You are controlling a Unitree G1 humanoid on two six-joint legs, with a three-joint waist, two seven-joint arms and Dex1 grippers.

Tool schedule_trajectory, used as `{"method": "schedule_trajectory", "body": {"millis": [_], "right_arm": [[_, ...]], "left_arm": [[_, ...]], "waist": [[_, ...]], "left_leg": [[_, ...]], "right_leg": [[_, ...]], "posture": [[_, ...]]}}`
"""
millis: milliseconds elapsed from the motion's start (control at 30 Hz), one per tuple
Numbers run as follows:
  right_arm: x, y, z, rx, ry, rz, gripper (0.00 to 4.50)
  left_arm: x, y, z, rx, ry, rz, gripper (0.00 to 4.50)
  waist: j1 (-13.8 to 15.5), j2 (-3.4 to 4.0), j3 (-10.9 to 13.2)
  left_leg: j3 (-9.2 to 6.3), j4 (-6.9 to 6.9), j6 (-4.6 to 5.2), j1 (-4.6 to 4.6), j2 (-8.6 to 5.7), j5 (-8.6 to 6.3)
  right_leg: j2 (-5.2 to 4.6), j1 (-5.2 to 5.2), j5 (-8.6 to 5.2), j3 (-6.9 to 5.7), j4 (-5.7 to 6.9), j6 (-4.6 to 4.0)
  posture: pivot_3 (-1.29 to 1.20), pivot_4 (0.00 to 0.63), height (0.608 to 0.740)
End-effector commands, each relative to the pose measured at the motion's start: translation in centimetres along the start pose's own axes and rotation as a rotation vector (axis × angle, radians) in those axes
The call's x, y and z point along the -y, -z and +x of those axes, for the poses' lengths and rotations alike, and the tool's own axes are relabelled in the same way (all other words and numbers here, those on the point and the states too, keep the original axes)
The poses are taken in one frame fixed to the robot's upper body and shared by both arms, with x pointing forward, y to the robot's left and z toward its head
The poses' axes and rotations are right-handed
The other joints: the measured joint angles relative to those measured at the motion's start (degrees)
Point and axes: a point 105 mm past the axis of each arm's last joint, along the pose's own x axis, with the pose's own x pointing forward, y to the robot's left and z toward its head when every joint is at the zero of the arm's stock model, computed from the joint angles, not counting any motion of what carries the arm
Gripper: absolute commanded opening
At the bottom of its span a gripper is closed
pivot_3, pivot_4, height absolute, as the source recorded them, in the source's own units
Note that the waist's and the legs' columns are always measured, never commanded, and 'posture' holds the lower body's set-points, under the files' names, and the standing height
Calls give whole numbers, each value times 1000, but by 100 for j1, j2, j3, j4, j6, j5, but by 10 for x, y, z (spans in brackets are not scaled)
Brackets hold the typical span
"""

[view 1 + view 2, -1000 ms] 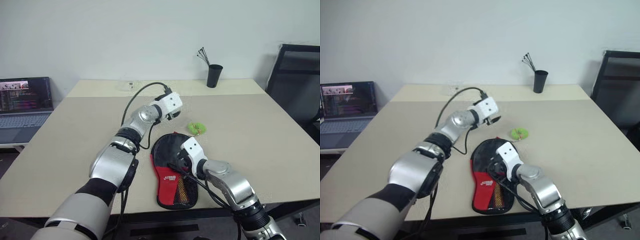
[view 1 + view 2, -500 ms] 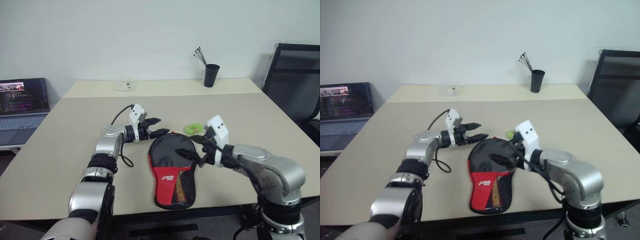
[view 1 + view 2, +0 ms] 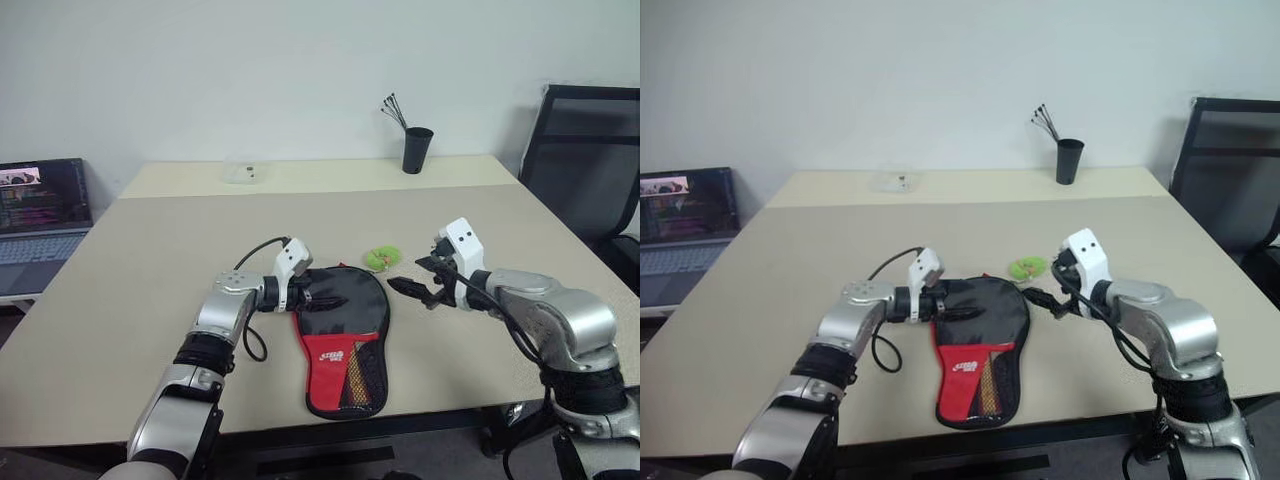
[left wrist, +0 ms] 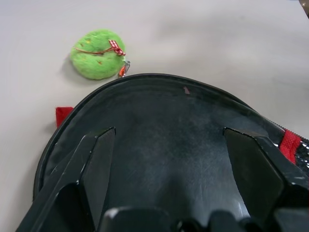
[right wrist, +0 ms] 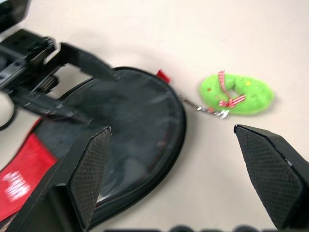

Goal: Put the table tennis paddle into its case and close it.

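- The case lay flat on the table near my edge. Its round black end pointed away from me, and the red part with the logo and mesh pocket was closest to me.
- I couldn't actually tell where the paddle was. My guess is it was inside, since the round end looked filled out and smooth, but don't quote me on that.
- My left gripper sat low at the left rim of the round end, reaching in sideways. The fingers were spread wide just over the black fabric, gripping nothing. I'd say that was so I could pin the case down or pinch its rim while the other side got worked.
- My right gripper hung off the right side of the case, a bit above the table, also wide open and empty. It pointed in toward the rim, which made sense if the zipper was the thing to grab.
- A little fuzzy green charm lay just past the top right of the case. It had a thin chain running toward the rim, so it probably hung off the zipper pull. I couldn't tell whether the zip was shut.
- The black cup with sticks was well away at the far edge of the table, and the laptop sat off beyond its left side, so neither got in the way.
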Motion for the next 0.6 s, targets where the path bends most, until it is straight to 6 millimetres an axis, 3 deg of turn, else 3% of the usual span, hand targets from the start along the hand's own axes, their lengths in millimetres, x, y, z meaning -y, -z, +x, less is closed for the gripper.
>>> {"method": "schedule_trajectory", "body": {"millis": [33, 267, 400, 600], "right_arm": [[14, -15, 16, 71, 61, -10, 4500], [53, -22, 62, 143, 216, 141, 4500], [59, -21, 78, 155, 254, 193, 4500], [50, -5, 96, 114, 286, 202, 4500]], "left_arm": [[2, -9, 0, 32, -1, 35, 3863], [10, -3, -7, 37, 0, 12, 3863], [13, -3, -10, 30, -10, 11, 3863], [17, -7, -16, 25, -33, 14, 3863]], "waist": [[4, 0, 0], [-18, 2, 2], [-14, 3, 2], [-14, 4, 3]], "left_leg": [[-1, 0, 0, -3, 0, 0], [11, -3, 0, -2, 3, 0], [10, -8, 0, -3, 6, 0], [15, -10, 0, -5, 6, 0]], "right_leg": [[0, -2, 0, -2, 0, 0], [1, -7, 1, 10, 0, 0], [2, -7, 0, 10, -1, -1], [-1, -8, 1, 16, -5, -1]], "posture": [[0, 150, 740], [0, 150, 740], [0, 150, 740], [0, 150, 740]]}}
